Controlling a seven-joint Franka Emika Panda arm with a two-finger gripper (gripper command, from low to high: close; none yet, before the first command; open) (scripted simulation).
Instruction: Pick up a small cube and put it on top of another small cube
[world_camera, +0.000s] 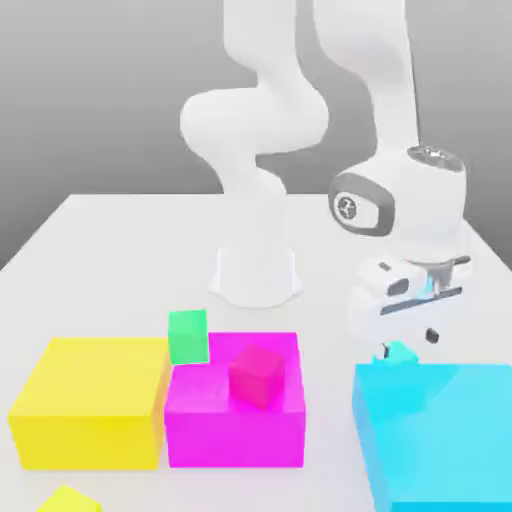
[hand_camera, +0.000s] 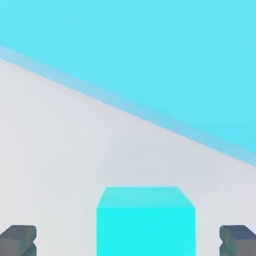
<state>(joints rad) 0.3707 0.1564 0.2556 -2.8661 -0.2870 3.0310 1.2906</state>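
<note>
Fingers (hand_camera: 128, 242) spread, empty — small cyan cube (hand_camera: 146, 230) sat between them on counter (world_camera: 130, 250), just behind far edge of large cyan block (world_camera: 440, 430). Approach looked nearly done; grasp, lift, carry and stacking all remained.
</note>
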